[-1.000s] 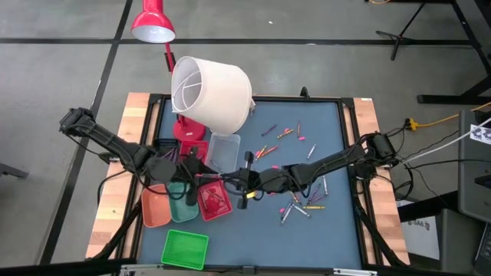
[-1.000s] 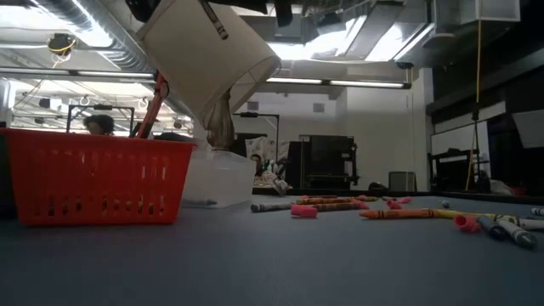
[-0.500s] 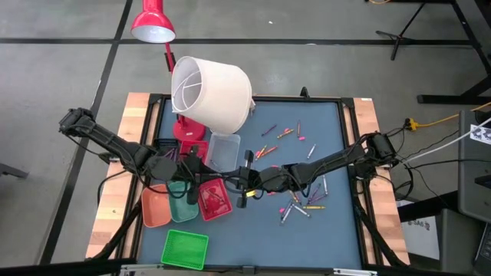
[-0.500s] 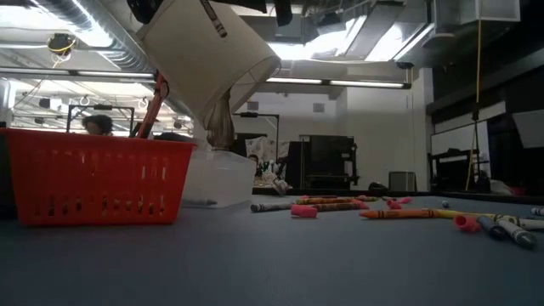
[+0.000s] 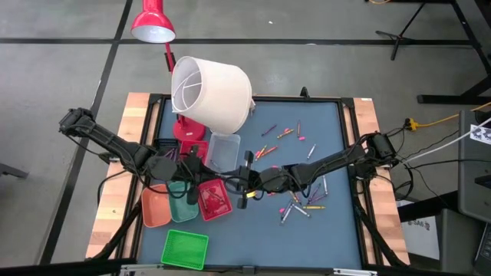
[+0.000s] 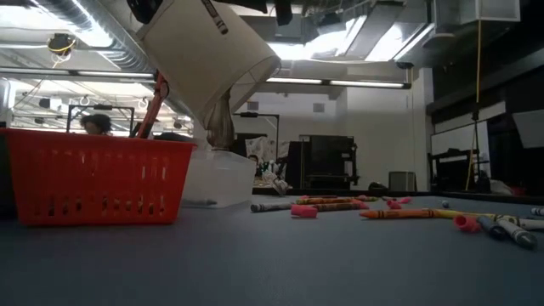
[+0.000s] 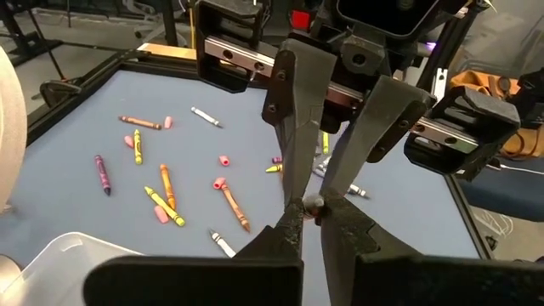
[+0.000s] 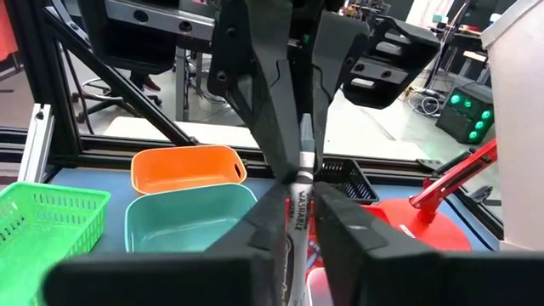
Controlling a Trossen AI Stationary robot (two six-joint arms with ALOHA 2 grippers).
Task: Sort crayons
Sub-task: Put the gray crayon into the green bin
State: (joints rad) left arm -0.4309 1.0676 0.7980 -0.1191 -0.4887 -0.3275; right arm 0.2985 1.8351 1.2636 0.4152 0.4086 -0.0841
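A grey crayon (image 8: 299,212) hangs in the air above the red tray (image 5: 213,201), left of the table's middle. My left gripper (image 5: 215,178) reaches it from the table's left and my right gripper (image 5: 229,179) from the right, so that they meet fingertip to fingertip, the left shut on it and the right starting to open. In the left wrist view only the crayon's grey end (image 7: 313,204) shows between the fingers. Loose crayons (image 5: 301,204) lie on the blue mat to the right, and more crayons (image 5: 281,134) lie farther back. My left gripper pinches the crayon's far tip end (image 8: 304,136) between its two fingertips (image 8: 274,127). It comes roughly level from the table's left, and the crayon runs on in line with its fingers, clear of the table. My right gripper has the crayon's wrapped body (image 8: 297,223) between its two fingers (image 8: 270,223), coming roughly level from the table's right. The crayon lies along the fingers and sticks out ahead of them, clear of the tray below.
An orange tray (image 5: 156,208) and a teal tray (image 5: 182,207) stand beside the red one, with a green basket (image 5: 185,249) nearer and a clear bin (image 5: 222,152) behind. A tilted white lampshade (image 5: 211,92) on a red lamp overhangs the far left.
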